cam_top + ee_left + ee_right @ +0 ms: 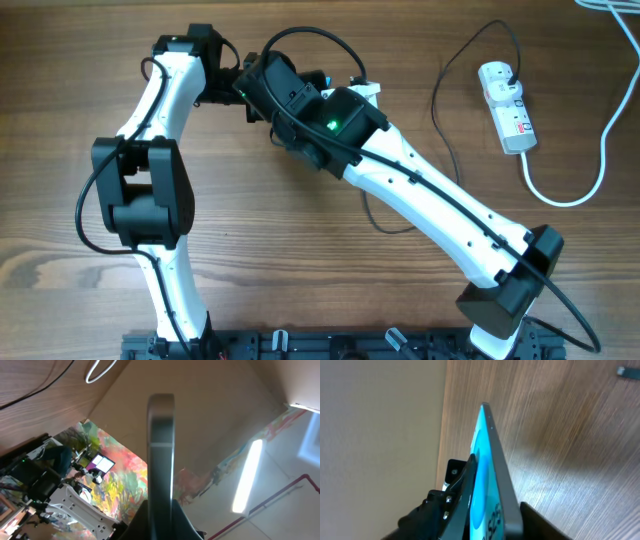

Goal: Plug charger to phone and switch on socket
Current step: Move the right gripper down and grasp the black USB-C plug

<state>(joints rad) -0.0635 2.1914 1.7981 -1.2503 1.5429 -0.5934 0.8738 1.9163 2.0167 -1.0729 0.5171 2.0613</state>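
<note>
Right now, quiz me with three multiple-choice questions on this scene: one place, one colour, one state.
1. Where is the socket in the overhead view? A upper right; B lower left; C centre.
2. What colour is the screen of the phone? A red; B cyan; C yellow.
3. How is the left pincer? A open and empty; B shut on the phone; C out of view.
Answers: A, it lies upper right on the table; B, the right wrist view shows cyan; B, it clamps the phone's edge.
</note>
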